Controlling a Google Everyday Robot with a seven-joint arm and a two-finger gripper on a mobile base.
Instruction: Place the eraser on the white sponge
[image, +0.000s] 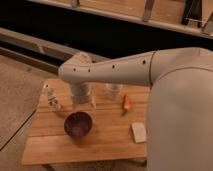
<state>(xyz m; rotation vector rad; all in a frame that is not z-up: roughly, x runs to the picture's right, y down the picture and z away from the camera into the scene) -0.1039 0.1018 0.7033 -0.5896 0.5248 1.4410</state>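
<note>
Rubber eraser, in plain view, is likely light, stiff, grippy: pinch its long edges. The gripper (83, 104) hangs, fingers apart, just behind the bowl (78, 124).

No writing, label, brand or number can be read anywhere here. The small bottle (50, 98) at the left of the bench (105, 142) carries dark marks, but they are too small to make out. The gripper (83, 104) hangs just behind the purple bowl (78, 124), fingers apart.
</note>
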